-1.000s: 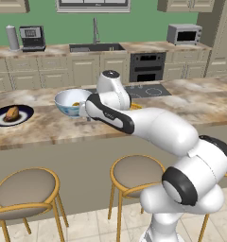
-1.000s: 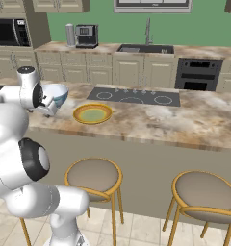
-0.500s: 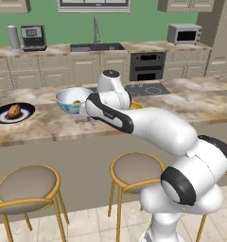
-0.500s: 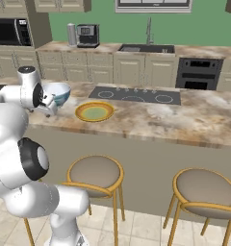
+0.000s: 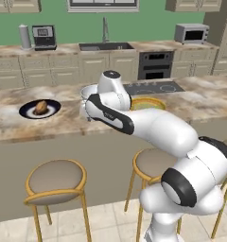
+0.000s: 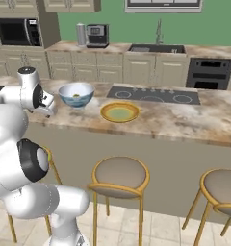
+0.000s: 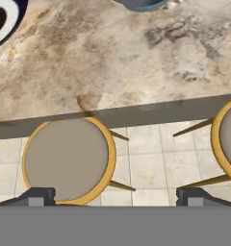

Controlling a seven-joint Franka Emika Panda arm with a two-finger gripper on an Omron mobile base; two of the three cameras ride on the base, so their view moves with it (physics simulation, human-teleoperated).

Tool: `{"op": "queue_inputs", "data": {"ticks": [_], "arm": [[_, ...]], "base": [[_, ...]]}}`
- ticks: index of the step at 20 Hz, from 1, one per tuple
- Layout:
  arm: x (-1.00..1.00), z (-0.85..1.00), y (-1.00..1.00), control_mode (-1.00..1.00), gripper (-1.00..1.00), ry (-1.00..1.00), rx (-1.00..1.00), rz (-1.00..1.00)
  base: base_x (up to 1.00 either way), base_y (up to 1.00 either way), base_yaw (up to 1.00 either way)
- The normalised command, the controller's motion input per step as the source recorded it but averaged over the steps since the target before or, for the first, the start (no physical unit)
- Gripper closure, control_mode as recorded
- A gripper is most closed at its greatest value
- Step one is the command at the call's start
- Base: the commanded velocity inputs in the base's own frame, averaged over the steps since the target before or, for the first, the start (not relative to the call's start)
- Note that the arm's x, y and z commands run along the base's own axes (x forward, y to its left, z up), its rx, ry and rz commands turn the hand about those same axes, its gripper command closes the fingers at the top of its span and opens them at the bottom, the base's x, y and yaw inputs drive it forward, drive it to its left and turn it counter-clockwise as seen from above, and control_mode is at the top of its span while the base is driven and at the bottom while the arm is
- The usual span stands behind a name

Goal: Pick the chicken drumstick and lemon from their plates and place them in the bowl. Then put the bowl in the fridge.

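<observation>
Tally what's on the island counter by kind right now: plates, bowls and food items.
Plates: 2, the dark plate and the yellow plate
Bowls: 1, the bowl
Food items: 2, the chicken drumstick on the dark plate and the lemon inside the bowl
Total: 5

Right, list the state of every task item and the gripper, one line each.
chicken drumstick: lying on the dark plate, not yet moved.
dark plate: on the counter, holding the drumstick.
lemon: inside the bowl.
bowl: upright on the counter, holding the lemon.
yellow plate: on the counter, nothing on it.
gripper: open, holding nothing, above the counter edge.
</observation>
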Motion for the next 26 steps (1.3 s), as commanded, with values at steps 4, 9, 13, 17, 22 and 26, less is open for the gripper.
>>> {"op": "queue_inputs", "data": {"ticks": [4, 9, 13, 17, 22, 26], "arm": [[0.00, 0.00, 0.00, 1.00, -1.00, 0.00, 0.00, 0.00], [0.00, 0.00, 0.00, 1.00, -1.00, 0.00, 0.00, 0.00], [0.00, 0.00, 0.00, 1.00, -1.00, 0.00, 0.00, 0.00], [0.00, 0.00, 0.00, 1.00, -1.00, 0.00, 0.00, 0.00], [0.00, 0.00, 0.00, 1.00, -1.00, 0.00, 0.00, 0.00], [0.00, 0.00, 0.00, 1.00, -1.00, 0.00, 0.00, 0.00]], "base": [[0.00, 0.78, -0.05], [0.10, 0.80, -0.14], [0.16, 0.77, -0.17], [0.26, 0.77, -0.13], [0.58, 0.68, -0.03], [0.62, 0.51, 0.00]]}}
